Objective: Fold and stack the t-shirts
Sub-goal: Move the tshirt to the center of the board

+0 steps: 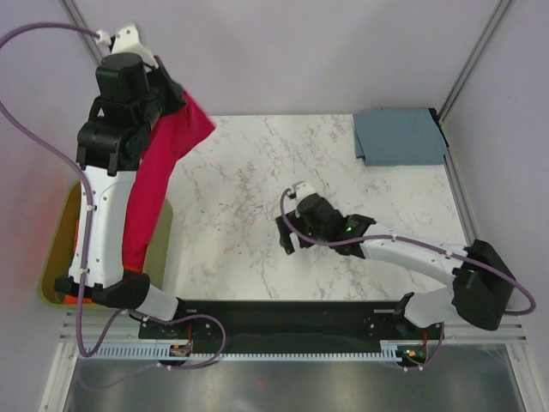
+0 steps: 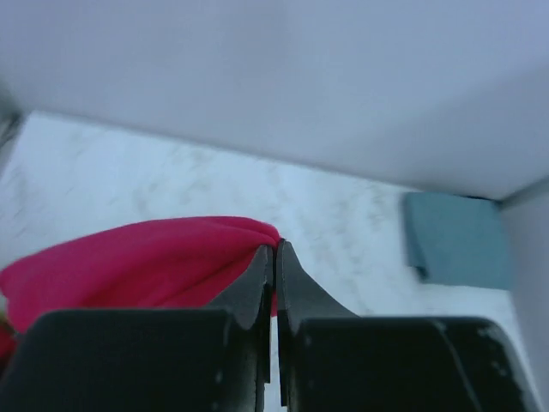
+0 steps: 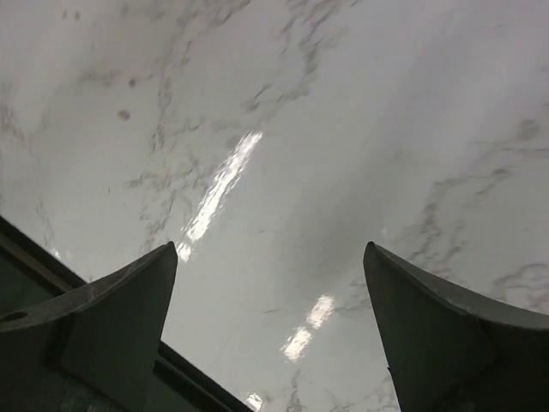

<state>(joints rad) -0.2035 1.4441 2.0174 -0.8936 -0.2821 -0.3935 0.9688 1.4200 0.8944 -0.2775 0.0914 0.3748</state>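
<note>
The crimson-red t-shirt (image 1: 154, 176) hangs in a long drape from my left gripper (image 1: 176, 93), held high over the table's far left corner; its lower end trails down toward the yellow bin. In the left wrist view the gripper (image 2: 274, 246) is shut on the red cloth (image 2: 137, 262). The slate blue-grey t-shirt (image 1: 400, 136) lies folded as a rectangle at the far right corner; it also shows in the left wrist view (image 2: 459, 240). My right gripper (image 1: 288, 233) is open and empty, low over the bare marble near the table's middle (image 3: 270, 249).
A yellow bin (image 1: 56, 257) stands on the table's left end, partly behind the left arm. The marble table (image 1: 257, 180) has a black rail (image 1: 292, 309) along its near edge. Metal frame posts (image 1: 472, 60) rise at the far corners.
</note>
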